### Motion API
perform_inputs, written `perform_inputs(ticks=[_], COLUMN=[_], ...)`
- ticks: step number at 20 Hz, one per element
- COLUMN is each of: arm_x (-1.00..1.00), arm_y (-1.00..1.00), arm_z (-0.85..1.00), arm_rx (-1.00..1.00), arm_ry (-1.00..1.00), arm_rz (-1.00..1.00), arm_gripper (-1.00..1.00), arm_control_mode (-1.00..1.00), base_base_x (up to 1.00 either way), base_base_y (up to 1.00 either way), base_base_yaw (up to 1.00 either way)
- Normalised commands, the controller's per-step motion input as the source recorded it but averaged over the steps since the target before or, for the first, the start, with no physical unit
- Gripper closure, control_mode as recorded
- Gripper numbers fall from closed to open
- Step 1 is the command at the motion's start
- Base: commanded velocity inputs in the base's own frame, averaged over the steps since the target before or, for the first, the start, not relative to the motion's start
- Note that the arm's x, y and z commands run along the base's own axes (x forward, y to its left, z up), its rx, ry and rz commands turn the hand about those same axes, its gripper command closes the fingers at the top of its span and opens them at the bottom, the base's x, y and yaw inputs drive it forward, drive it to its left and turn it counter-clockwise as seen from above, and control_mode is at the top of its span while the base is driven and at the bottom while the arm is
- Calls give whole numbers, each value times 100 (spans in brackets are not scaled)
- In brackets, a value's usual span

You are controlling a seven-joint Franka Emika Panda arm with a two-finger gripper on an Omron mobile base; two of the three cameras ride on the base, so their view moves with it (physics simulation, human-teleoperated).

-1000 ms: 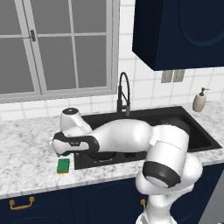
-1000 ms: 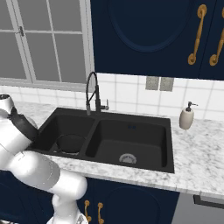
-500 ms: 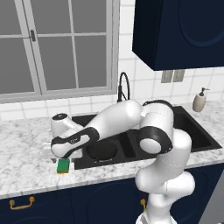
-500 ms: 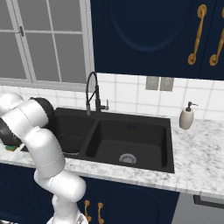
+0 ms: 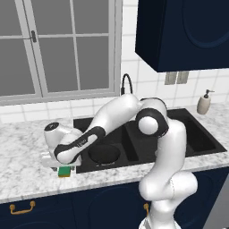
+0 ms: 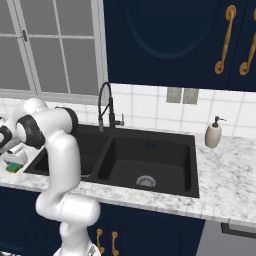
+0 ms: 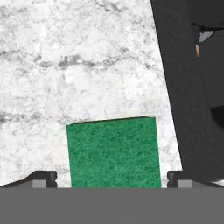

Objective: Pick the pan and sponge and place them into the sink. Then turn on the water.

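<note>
The pincer (image 7: pixel 111 179) hangs spread, one tip on either side of the sponge (image 7: pixel 113 152), which lies on the marble tabletop (image 7: pixel 65 65) just beside the sink's (image 5: pixel 147 143) left rim. The pan (image 5: pixel 103 153) already sits in the left basin; lifting the sponge and running the faucet (image 6: pixel 106 107) seem left.

Sponge (image 5: pixel 65 171) lies on counter (image 5: pixel 27 152) just left of sink (image 5: pixel 147 138), near the front edge, with gripper (image 7: pixel 112 179) directly above it. Pan (image 5: pixel 103 154) probably sits in the left basin, partly hidden by the arm. Faucet (image 6: pixel 106 107) stands behind the sink at the divider. Soap dispenser (image 6: pixel 213 133) on counter right of sink, by the wall.
</note>
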Motion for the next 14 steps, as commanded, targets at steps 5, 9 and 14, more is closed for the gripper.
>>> perform_inputs(ticks=[5, 9, 14], arm_x=[0, -26, -38], arm_y=[-4, -54, -49], arm_z=[-46, -72, -90], arm_rx=[-4, 0, 0], arm_ry=[-1, -5, -6], arm_rz=[0, 0, 0], arm_gripper=[-100, -100, 100], arm_control_mode=[-100, -100, -100], base_base_x=[0, 0, 0], base_base_y=[0, 0, 0], base_base_yaw=[0, 0, 0])
